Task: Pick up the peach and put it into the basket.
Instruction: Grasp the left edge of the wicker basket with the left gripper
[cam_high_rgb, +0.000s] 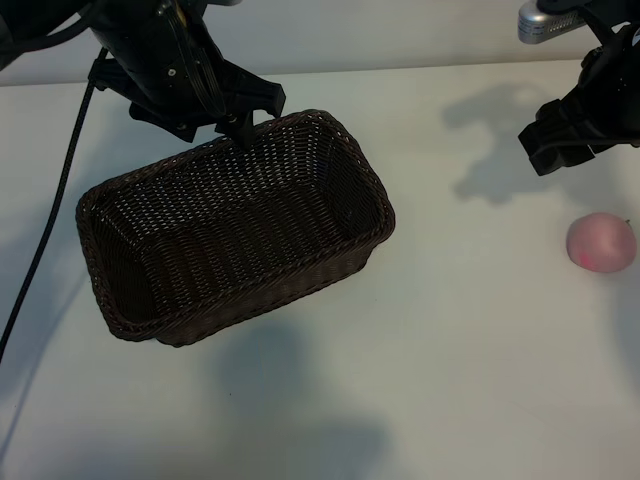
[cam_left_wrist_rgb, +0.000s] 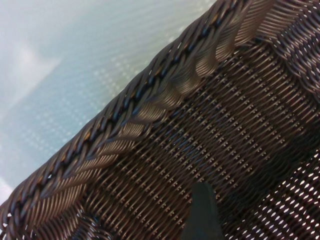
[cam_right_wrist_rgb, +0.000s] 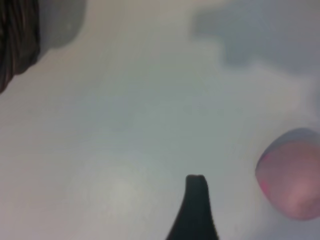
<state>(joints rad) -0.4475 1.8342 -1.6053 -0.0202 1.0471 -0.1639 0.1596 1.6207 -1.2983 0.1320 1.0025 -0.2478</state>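
the peach (cam_high_rgb: 601, 241) lies on the table (cam_high_rgb: 470, 350) at the frame's right edge, well apart from the basket (cam_high_rgb: 150, 310) left of centre. the right gripper (cam_high_rgb: 565, 130) hangs above it, jaws spread, empty. the left gripper (cam_high_rgb: 235, 115), jaws spread, sits at the basket's far rim, upper left.

a robotics lab or test bench: a plain white table (cam_high_rgb: 420, 380) against a bare pale wall, lit hard enough to cast soft grey shadows. two black robot arms reach in from the far corners, a black cable (cam_high_rgb: 50, 230) trailing from the left one. only staged props sit on the surface: a dark wicker basket (cam_high_rgb: 240, 300) and a peach (cam_high_rgb: 601, 241)
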